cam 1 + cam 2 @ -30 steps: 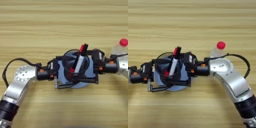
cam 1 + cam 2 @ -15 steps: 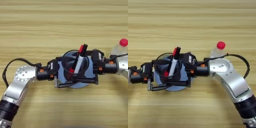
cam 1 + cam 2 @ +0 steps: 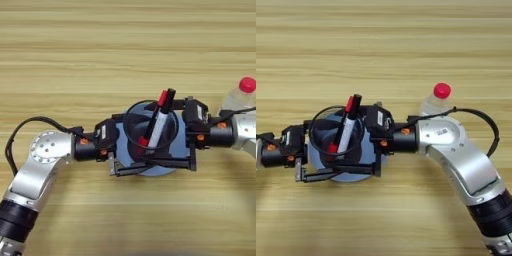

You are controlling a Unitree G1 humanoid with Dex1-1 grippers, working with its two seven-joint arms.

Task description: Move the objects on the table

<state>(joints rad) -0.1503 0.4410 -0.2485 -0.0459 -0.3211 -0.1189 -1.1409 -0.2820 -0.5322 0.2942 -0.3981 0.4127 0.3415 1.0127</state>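
both jaws flank the cup [image 3: 150, 134] holding the marker [image 3: 157, 119].

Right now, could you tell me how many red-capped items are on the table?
2: the bottle stands behind the right arm, and the marker leans in the cup on the plate, between both tools. Others might be hidden under the arms.
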